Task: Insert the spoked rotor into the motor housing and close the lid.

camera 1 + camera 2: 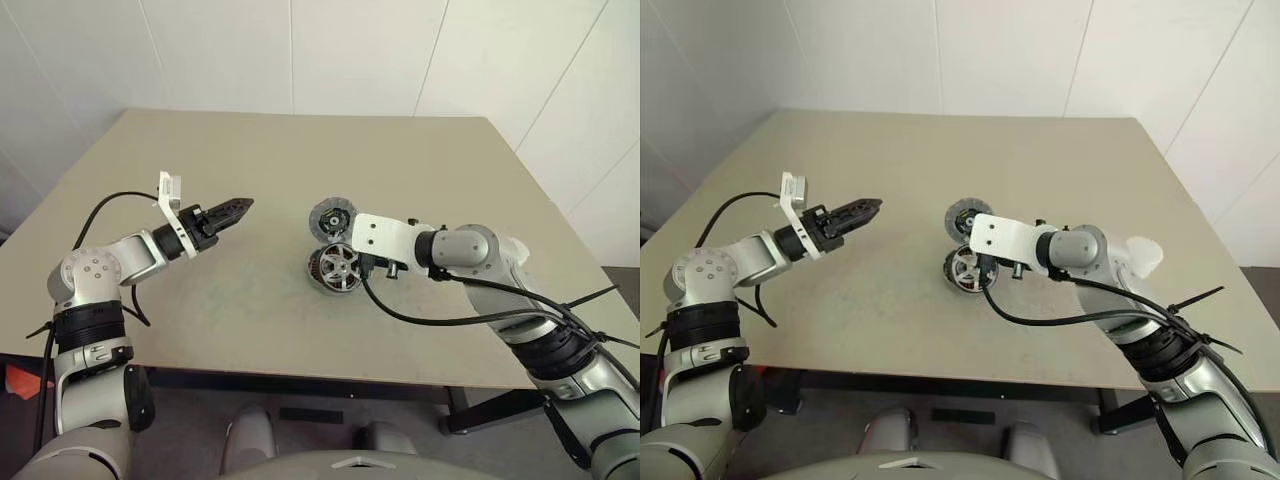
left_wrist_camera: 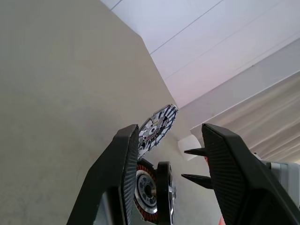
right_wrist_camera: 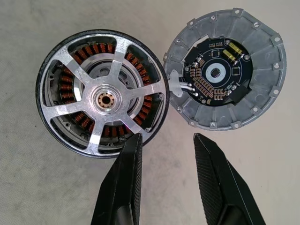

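Rotor: the spoked rotor (image 3: 102,98) still stands proud of the motor housing (image 3: 63,136), copper windings showing between its spokes; it is not yet seated.
Lid: the lid (image 3: 225,70) lies flat on the table (image 1: 250,300), circuit side up, just beside the housing, its rim almost meeting the housing's.
Right claw: my right gripper (image 3: 164,154) hangs over the gap between housing and lid, jaws parted a moderate way, holding nothing.
Left claw: my left gripper (image 1: 232,211) is well apart from the parts, raised above the table and pointing towards them; jaws partly open and empty in the left wrist view.
Step in hand: inserting the rotor into the housing, as I judge it.
Method: once the rotor is in, take the lid by its outer rim, not across the board at its centre; mind the short wires at its edge nearest the housing; it probably has to be turned over, so keep it level and centred on the hub before lowering.
Risk: a tilted lid may catch on the rim.
Hidden: the lid's underside; my right fingertips, covered by the white wrist bracket (image 1: 385,235) in the head views.
Unclear: whether lid and housing touch.
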Controlling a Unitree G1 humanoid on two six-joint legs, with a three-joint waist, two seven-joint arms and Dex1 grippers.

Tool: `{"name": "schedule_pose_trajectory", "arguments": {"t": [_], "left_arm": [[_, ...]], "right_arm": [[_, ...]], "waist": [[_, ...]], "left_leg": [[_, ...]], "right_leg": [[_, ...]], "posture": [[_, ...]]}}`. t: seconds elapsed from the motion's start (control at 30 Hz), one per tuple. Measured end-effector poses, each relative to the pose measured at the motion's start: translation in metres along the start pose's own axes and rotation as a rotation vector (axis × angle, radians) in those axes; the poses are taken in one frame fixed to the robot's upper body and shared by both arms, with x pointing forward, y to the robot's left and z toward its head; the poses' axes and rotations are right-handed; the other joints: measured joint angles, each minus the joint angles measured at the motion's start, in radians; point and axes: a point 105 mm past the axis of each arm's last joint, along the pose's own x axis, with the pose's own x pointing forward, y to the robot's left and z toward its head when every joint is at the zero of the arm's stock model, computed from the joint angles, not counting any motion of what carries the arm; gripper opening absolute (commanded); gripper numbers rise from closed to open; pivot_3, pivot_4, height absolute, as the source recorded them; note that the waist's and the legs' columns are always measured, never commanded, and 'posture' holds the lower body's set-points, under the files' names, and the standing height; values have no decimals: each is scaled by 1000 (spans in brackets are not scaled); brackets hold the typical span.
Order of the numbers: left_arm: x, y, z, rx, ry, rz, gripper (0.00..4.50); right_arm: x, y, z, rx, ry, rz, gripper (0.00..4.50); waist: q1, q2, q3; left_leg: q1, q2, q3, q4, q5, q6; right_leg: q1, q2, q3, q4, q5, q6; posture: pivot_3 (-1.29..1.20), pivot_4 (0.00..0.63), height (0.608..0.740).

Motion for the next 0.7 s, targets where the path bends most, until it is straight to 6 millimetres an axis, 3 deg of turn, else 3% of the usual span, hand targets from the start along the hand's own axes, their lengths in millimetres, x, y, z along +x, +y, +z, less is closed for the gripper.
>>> {"name": "schedule_pose_trajectory", "arguments": {"t": [0.7], "left_arm": [[-7, 6, -8, -7, -14, 52, 2265]], "right_arm": [[34, -13, 14, 31, -40, -34, 1940]], "waist": [[-2, 0, 0]], "left_leg": [[0, 0, 0, 0, 0, -1]], "right_leg": [[0, 0, 0, 0, 0, 0]], "posture": [[0, 0, 740]]}}
